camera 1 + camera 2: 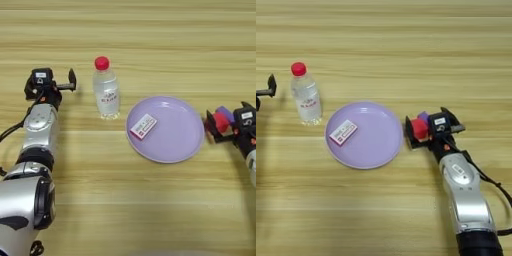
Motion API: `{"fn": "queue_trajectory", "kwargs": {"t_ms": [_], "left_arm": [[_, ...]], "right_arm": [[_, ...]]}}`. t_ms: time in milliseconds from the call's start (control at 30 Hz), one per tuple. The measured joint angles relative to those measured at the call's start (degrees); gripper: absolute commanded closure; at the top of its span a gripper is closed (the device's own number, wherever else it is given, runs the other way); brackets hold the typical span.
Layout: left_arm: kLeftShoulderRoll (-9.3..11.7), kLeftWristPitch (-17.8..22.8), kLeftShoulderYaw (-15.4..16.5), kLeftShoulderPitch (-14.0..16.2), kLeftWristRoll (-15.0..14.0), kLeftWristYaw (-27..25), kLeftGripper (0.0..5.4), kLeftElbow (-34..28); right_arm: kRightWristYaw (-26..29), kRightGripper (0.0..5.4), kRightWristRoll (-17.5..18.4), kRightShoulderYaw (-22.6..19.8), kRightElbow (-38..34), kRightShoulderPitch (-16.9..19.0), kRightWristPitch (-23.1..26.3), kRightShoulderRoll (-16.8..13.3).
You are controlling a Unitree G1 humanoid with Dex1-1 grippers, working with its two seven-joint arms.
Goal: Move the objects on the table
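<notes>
While between open fingers of right tool (417, 131) — glossy red cube (419, 128) | round lilac plate (378, 145)

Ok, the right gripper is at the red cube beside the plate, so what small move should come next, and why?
Probably lower slightly. The right gripper has its fingers either side of the red cube, just off the rim of the lilac plate, with the purple block close behind. A small drop would set the fingers lower around the red cube. The left gripper sits open beside the water bottle.
</notes>
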Motion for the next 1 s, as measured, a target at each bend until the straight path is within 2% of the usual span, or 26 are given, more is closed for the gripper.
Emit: {"fn": "queue_trajectory", "kwargs": {"t_ms": [367, 833, 1000], "left_arm": [[0.0, -0.08, -0.38, 0.0, -0.01, 0.09, 0.01, 0.0], [0.0, -0.09, -0.61, 0.0, -0.04, 0.16, 0.01, 0.0], [0.0, -0.11, -0.64, 0.0, -0.03, 0.2, 0.0, 0.0]], "right_arm": [[0.09, 0.0, -1.28, 0.34, 2.51, -0.06, 1.16, 0.02], [0.28, 0.0, -1.24, 0.35, 3.31, -0.16, 2.61, 0.06], [1.24, 0.58, -1.24, 0.9, 3.31, -0.16, 2.75, 0.19]]}}
